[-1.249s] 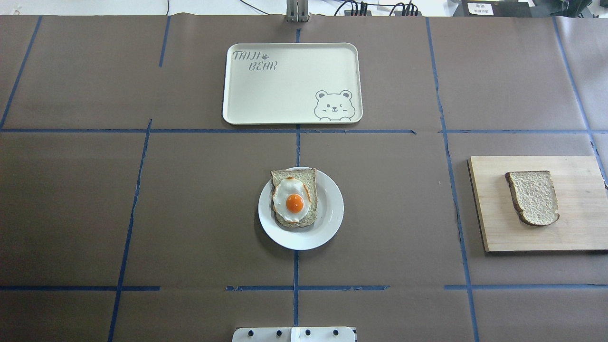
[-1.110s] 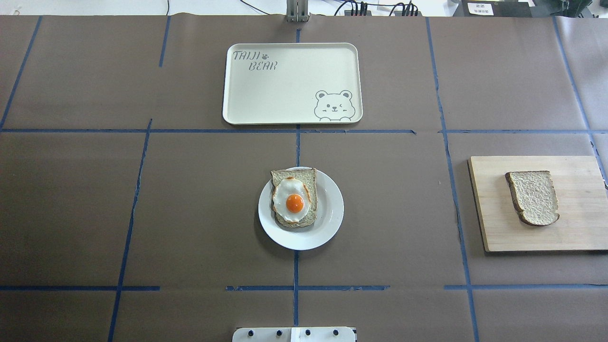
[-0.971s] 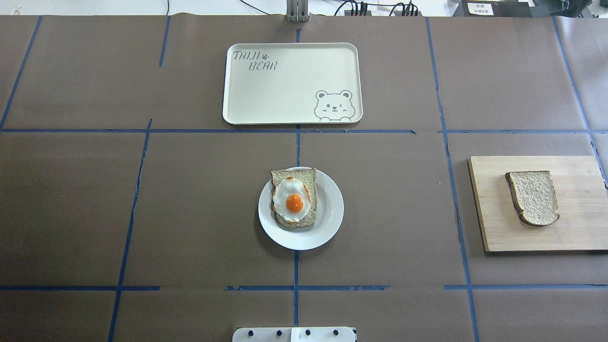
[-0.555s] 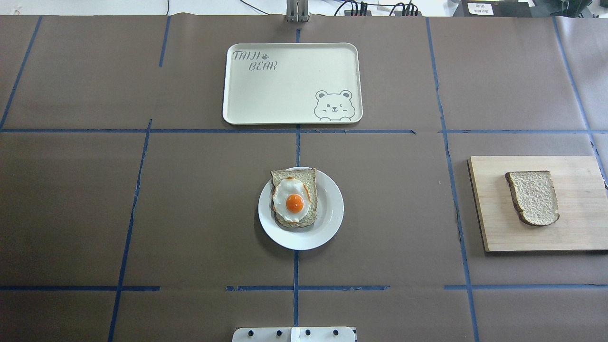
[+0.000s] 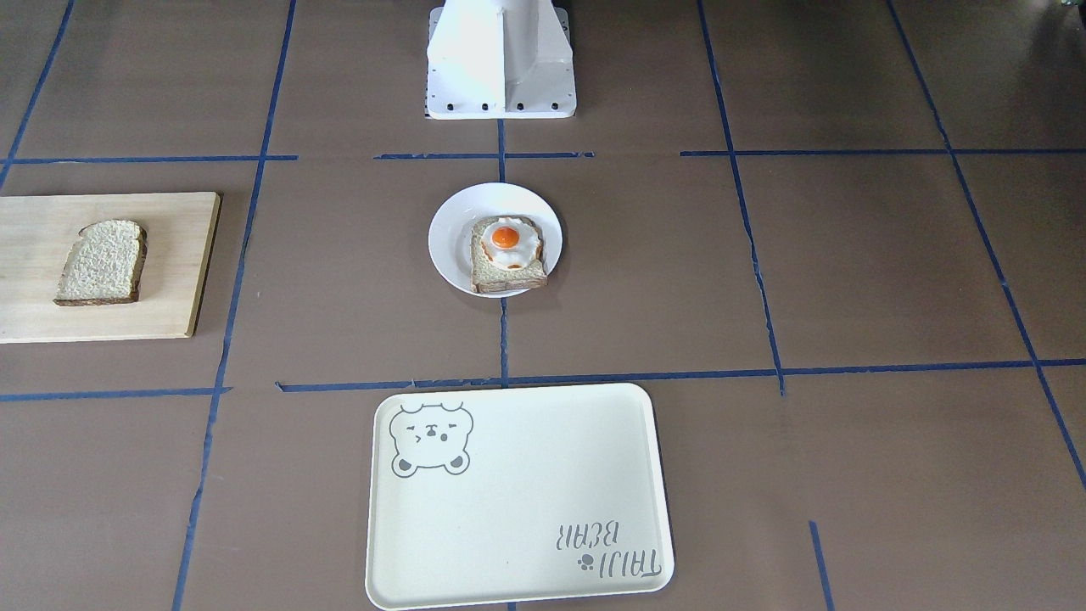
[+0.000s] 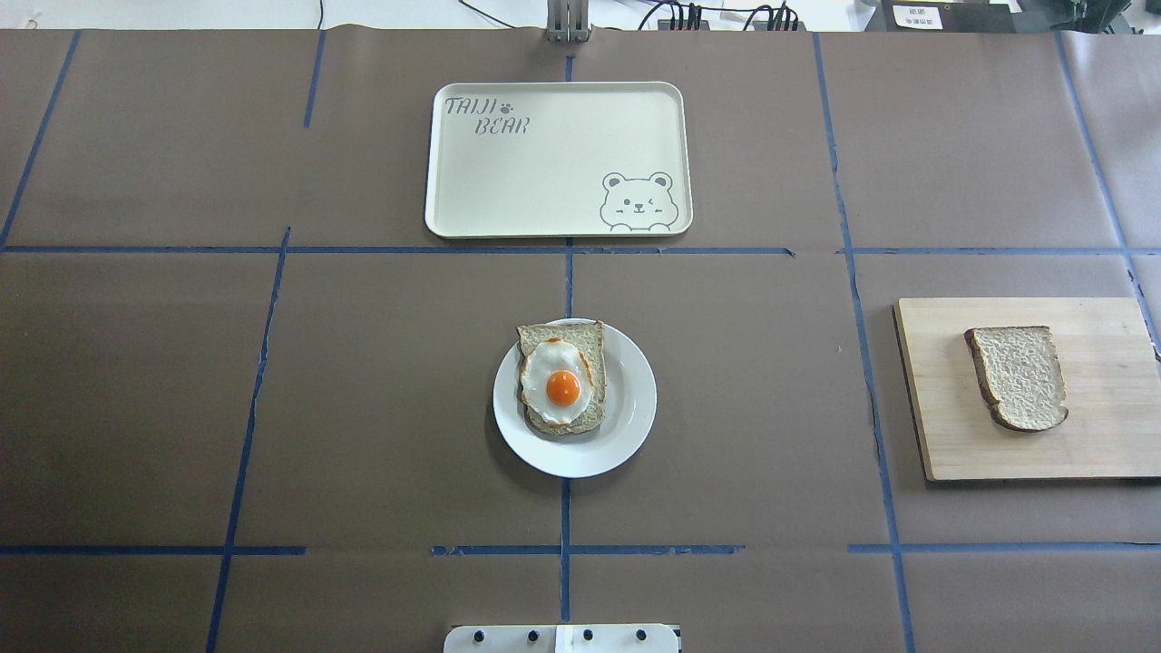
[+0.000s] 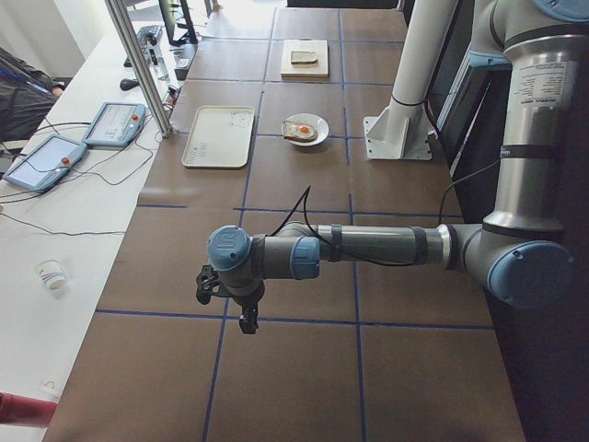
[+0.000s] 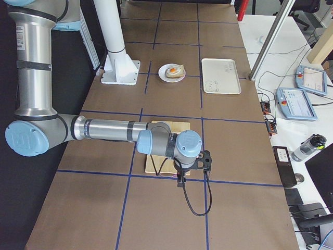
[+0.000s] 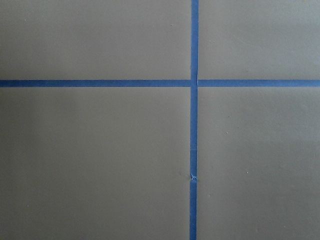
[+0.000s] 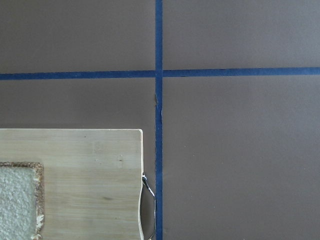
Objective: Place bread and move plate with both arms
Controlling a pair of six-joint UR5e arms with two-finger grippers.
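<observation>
The bread (image 6: 1018,377) — a pale, speckled slice with a dark crust and rounded top — lies flat on a wooden cutting board (image 6: 943,444), well apart from the glossy round plate (image 6: 632,426). The plate sits mid-table (image 6: 363,408) and carries an egg-topped slice (image 6: 562,381). Judging by this, nothing is done yet. Neither the left end effector (image 7: 247,322) nor the right end effector (image 8: 180,181) holds anything — whether they are wide or narrow I cannot tell.

Bear tray (image 6: 544,172), wooden board (image 6: 934,408), egg toast (image 6: 562,385)
</observation>
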